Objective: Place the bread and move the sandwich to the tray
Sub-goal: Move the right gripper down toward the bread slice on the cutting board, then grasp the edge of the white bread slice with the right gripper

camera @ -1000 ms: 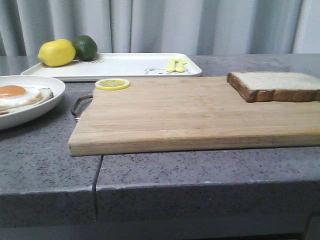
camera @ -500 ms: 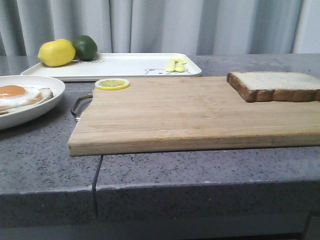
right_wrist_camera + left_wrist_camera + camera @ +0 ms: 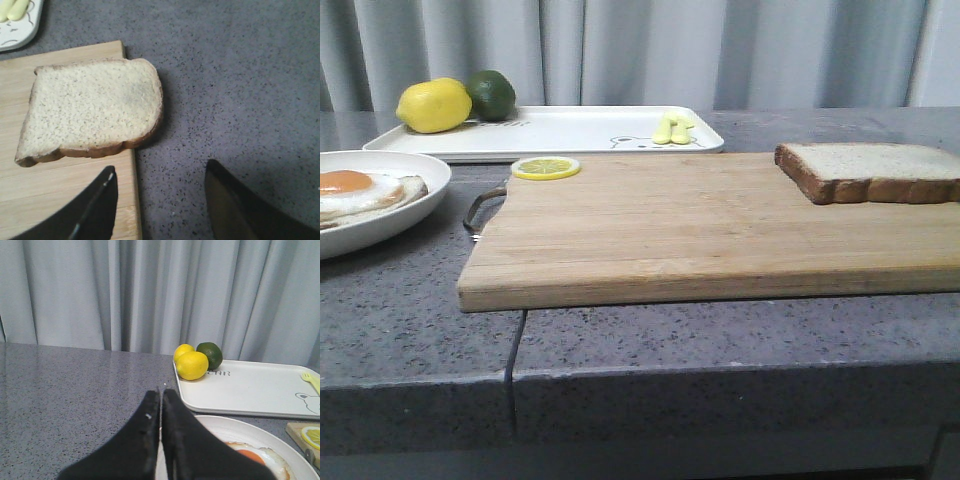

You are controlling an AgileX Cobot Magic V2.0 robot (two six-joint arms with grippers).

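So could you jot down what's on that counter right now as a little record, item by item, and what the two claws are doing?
bread: one slice lying flat at the cutting board's right end, overhanging its edge
cutting board: wooden, a lemon slice on its far left corner
plate: round, white, holding a fried egg on bread
tray: white, with two lemons, a lime and a small yellow item
left claw: shut, above the plate's rim
right claw: open, hovering near the bread, holding nothing
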